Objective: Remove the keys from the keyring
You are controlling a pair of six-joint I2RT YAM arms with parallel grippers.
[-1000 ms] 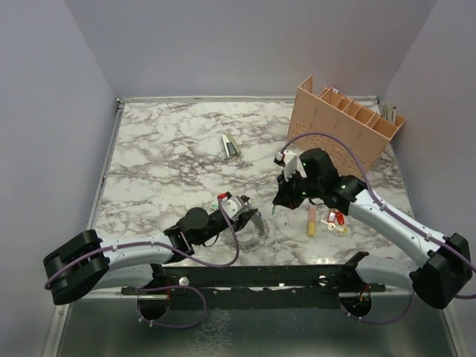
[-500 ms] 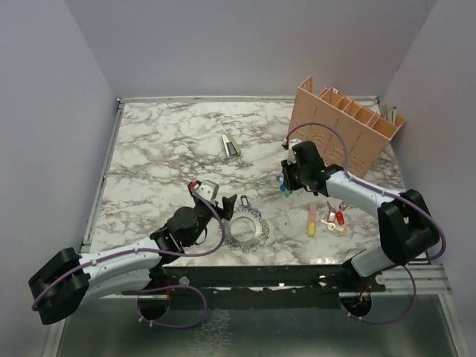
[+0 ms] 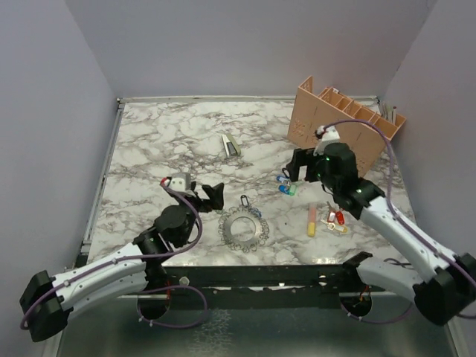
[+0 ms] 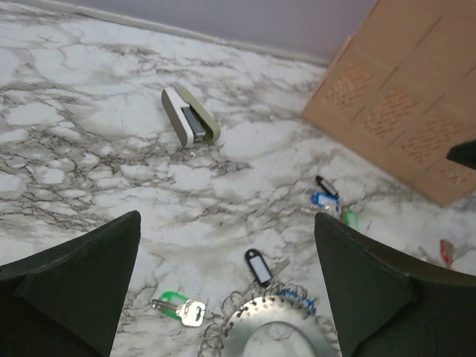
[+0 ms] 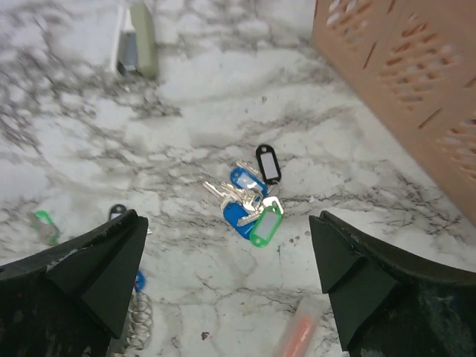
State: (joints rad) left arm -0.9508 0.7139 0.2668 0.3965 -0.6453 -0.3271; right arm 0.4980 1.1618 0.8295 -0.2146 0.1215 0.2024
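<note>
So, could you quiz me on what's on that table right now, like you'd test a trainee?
1. True or false: the left gripper is clamped on the keyring.
2. In the left wrist view, the key lying just left of the keyring has a head that is: A) red; B) green; C) yellow.
3. Which gripper hangs over the loose pile of keys?
Key: 1 false, it is open and apart from it; 2 B; 3 the right gripper.
</note>
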